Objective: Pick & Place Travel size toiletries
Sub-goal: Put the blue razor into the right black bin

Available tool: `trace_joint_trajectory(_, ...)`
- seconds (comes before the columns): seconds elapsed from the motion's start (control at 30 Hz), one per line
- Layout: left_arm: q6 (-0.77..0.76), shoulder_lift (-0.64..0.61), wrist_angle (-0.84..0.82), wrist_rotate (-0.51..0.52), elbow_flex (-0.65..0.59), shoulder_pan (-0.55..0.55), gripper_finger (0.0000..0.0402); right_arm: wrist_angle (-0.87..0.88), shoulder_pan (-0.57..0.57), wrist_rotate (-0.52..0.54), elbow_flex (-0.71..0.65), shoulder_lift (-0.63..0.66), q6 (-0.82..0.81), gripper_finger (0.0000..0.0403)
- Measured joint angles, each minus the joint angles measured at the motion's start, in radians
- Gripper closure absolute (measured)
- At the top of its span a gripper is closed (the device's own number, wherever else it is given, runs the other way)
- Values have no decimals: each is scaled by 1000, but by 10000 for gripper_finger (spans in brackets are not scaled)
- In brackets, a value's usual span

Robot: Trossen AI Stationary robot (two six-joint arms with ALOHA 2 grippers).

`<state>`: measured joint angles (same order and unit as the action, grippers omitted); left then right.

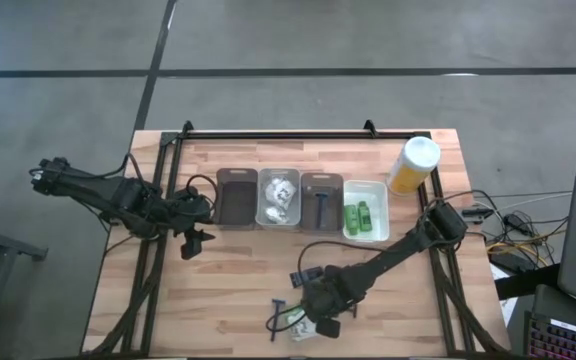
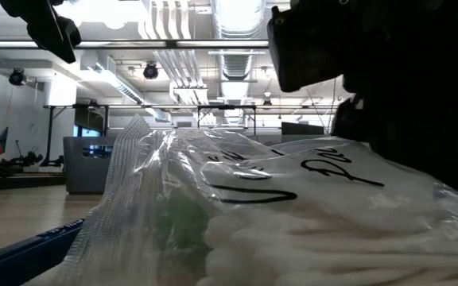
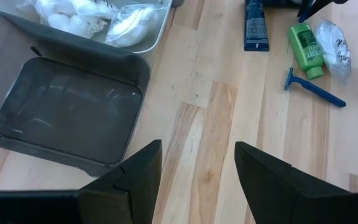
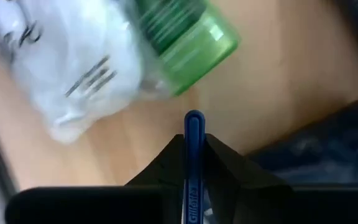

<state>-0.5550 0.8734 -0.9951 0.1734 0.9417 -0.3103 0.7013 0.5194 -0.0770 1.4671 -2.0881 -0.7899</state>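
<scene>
My right gripper [image 4: 193,140] is low over the table's near middle [image 1: 320,318], shut on a dark blue razor. Just beyond its fingertips lie a green tube [image 4: 185,43] and a white wrinkly packet [image 4: 61,68] flat on the wood. A second blue razor [image 1: 276,316] lies to their left, also seen in the left wrist view as the razor [image 3: 312,87]. A dark blue flat piece [image 3: 255,28] rests nearby. My left gripper [image 3: 197,155] hangs open near the empty brown tray [image 3: 67,112], touching nothing. The packet [image 2: 293,214] fills the low view. My right gripper pinches the razor's thin handle [image 4: 193,124] between its two fingers. The fingers lie along the handle, whose rounded end sticks out just past the fingertips. The razor's head is hidden behind the gripper, and I cannot tell whether the razor is lifted clear.
A row of trays stands at the table's far middle: a brown one [image 1: 236,196], a clear one with white packets [image 1: 278,198], a brown one with a razor [image 1: 320,198], and one with green tubes [image 1: 365,210]. A tall yellow bottle [image 1: 413,165] stands at the far right. Cables lie off the right edge.
</scene>
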Motion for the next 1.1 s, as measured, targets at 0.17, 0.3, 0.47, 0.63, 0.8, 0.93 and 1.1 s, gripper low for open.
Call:
trace_joint_trajectory(0.17,1,0,0,0,0,1,195,37,2,-83,47,28,-60,378)
trace_joint_trajectory(0.3,1,0,1,0,0,1,195,73,-16,-53,83,96,-170,377)
trace_joint_trajectory(0.47,1,3,1,9,0,1,195,168,-90,162,83,242,-389,377)
trace_joint_trajectory(0.63,4,6,20,55,0,1,196,314,-212,367,77,373,-608,372)
trace_joint_trajectory(0.8,44,12,78,63,0,1,195,340,-383,469,67,417,-628,367)
trace_joint_trajectory(0.93,46,13,121,63,0,1,195,333,-527,468,62,405,-537,370)
trace_joint_trajectory(1.1,8,13,135,62,0,1,195,300,-664,386,46,339,-433,365)
